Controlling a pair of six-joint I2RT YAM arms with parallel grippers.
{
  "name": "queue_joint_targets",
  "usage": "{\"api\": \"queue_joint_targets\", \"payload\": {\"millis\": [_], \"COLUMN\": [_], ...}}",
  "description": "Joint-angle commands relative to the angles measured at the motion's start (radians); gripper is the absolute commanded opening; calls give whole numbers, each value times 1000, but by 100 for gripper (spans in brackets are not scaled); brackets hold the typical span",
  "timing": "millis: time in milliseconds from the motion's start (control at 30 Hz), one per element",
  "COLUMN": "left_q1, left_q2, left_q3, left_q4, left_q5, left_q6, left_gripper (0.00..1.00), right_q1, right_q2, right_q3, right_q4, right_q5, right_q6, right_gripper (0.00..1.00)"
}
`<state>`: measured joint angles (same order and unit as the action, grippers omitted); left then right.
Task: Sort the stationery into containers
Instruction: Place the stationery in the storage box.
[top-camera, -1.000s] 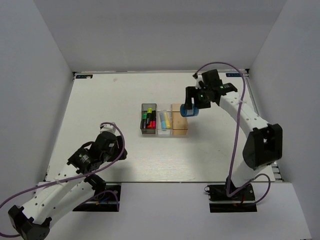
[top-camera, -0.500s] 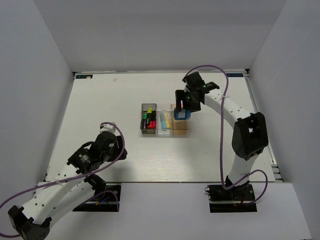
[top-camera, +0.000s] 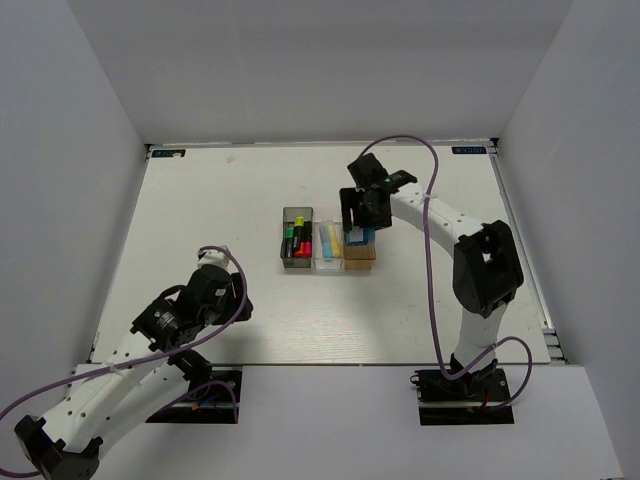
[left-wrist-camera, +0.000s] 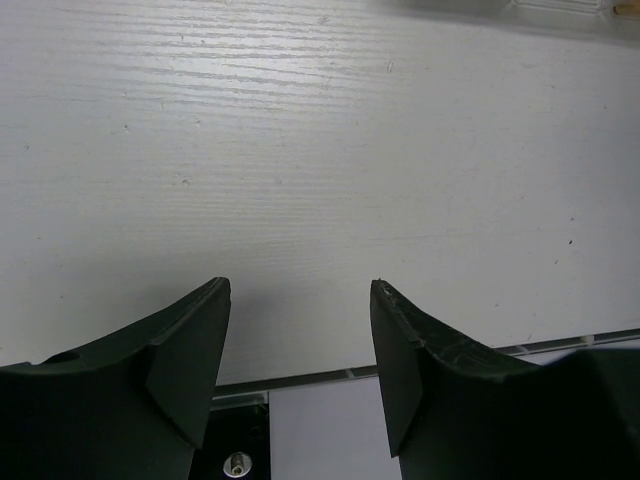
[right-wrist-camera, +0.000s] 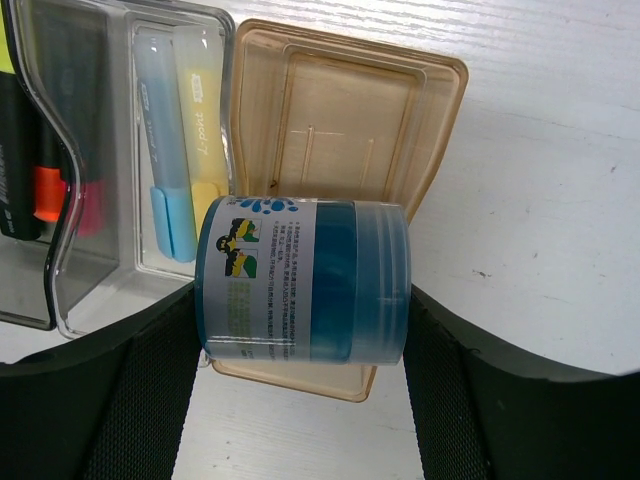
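My right gripper (right-wrist-camera: 303, 325) is shut on a small blue round tub (right-wrist-camera: 305, 280) with a white label and holds it sideways over the near end of the empty orange-tan bin (right-wrist-camera: 345, 130). In the top view the right gripper (top-camera: 360, 222) and the tub (top-camera: 362, 237) hang above that bin (top-camera: 360, 256). The clear bin (right-wrist-camera: 215, 40) holds a light blue stick (right-wrist-camera: 160, 150) and a pale yellow stick (right-wrist-camera: 205, 130). The dark grey bin (top-camera: 297, 238) holds black highlighters (right-wrist-camera: 45, 190). My left gripper (left-wrist-camera: 300, 300) is open and empty, low over the table's near edge (left-wrist-camera: 300, 372).
The three bins stand joined in a row at the table's middle (top-camera: 328, 241). White walls close in the table on the left, back and right. The left arm (top-camera: 190, 310) lies folded at the near left.
My right gripper has carried the blue tub leftward, from just right of the bins to above the orange-tan bin. The left arm has not moved.
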<state>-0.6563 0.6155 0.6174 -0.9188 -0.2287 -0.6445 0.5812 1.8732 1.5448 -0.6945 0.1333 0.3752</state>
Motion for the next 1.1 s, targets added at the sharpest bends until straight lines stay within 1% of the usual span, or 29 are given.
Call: {"api": "queue_joint_targets", "payload": {"millis": [0, 333, 533, 667, 867, 900, 967, 1000, 1033, 1067], "left_q1": [4, 6, 3, 4, 4, 4, 4, 3, 4, 4], "left_q2": [-13, -14, -17, -17, -19, -19, -14, -14, -14, -13], "left_q3": [25, 27, 27, 30, 33, 31, 33, 35, 38, 38], "left_q4": [-12, -12, -12, -18, -18, -18, -20, -18, -18, -18], "left_q5": [-21, -21, -23, -24, -26, -24, -24, -24, -24, -24], "left_q6": [-3, -3, -3, -3, -3, -3, -3, -3, -1, -1], "left_gripper": [69, 69, 69, 69, 69, 69, 69, 69, 69, 69], "right_q1": [17, 46, 58, 58, 59, 62, 60, 59, 58, 58], "right_q2": [-6, -14, -8, -5, 0, 0, -2, -2, -3, -3], "right_q3": [60, 51, 46, 43, 52, 52, 49, 49, 48, 43], "right_q4": [21, 15, 16, 21, 21, 18, 23, 20, 21, 21], "right_q5": [55, 158, 163, 126, 120, 120, 124, 117, 117, 112], "right_q6": [25, 47, 54, 60, 70, 68, 65, 65, 67, 65], "right_gripper": [0, 0, 0, 0, 0, 8, 14, 19, 29, 35]}}
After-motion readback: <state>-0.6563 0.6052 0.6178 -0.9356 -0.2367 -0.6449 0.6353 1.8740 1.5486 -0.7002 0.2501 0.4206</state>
